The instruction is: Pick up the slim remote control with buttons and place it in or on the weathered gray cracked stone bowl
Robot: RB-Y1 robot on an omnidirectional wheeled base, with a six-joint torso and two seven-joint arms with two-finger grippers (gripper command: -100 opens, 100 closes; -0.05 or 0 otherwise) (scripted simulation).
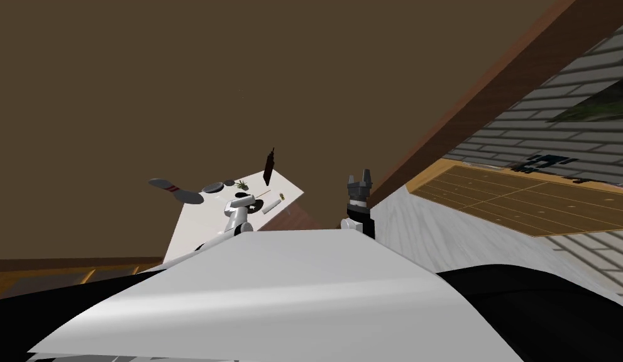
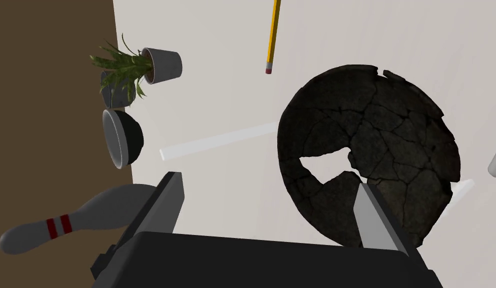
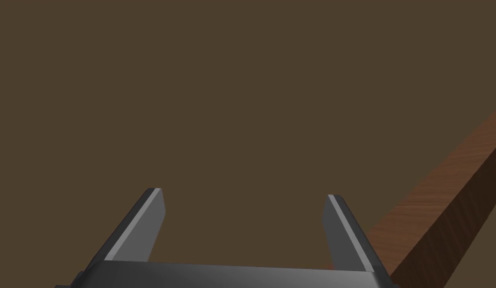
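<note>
The cracked dark grey stone bowl [image 2: 382,135] lies on the white table [image 2: 342,40], with a gap broken in its bottom. My left gripper [image 2: 269,205] hangs open and empty just above it. One finger [image 2: 374,220] overlaps the bowl's near rim and the other finger [image 2: 166,200] overlaps the bowling pin's base. From the head, the left gripper [image 1: 242,200] is over the table's middle. A slim dark bar [image 1: 269,166], which looks like the remote, stands upright at the table's far edge, its buttons too small to see. My right gripper [image 1: 360,179] is raised beside the table, open [image 3: 244,220].
Beside the bowl lie a yellow pencil [image 2: 273,35] and a pale flat strip [image 2: 216,141]. Along the table's edge by the brown wall are a potted plant [image 2: 136,67], a small dark bowl [image 2: 122,138] and a grey bowling pin [image 2: 66,225] with red stripes.
</note>
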